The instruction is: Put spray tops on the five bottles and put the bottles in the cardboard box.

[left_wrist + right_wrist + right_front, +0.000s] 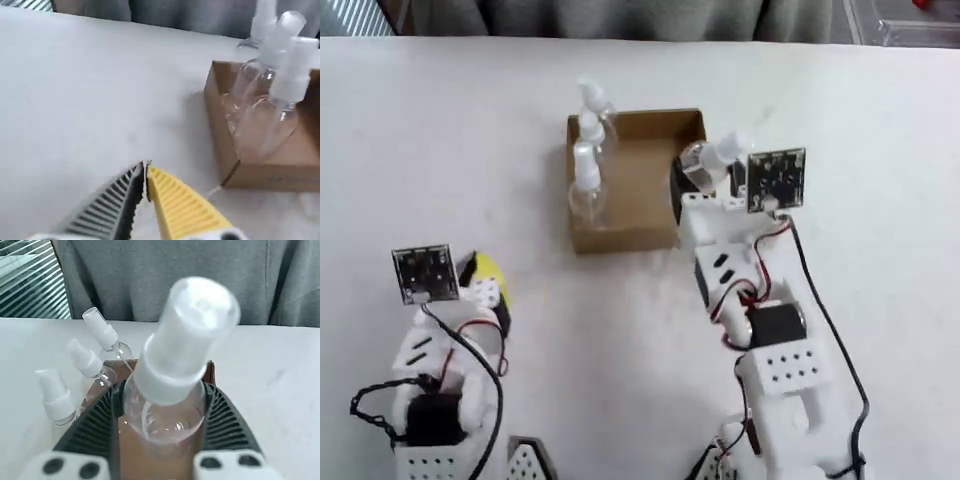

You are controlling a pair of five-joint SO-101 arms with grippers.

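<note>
Clear bottle (172, 370) clamped in right tool (164, 392) over cardboard box (650, 175); left tool (145, 169) clenched, empty.

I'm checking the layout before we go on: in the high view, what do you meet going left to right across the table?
In order: left gripper → three bottles → bare floor of the box → held bottle.
</note>
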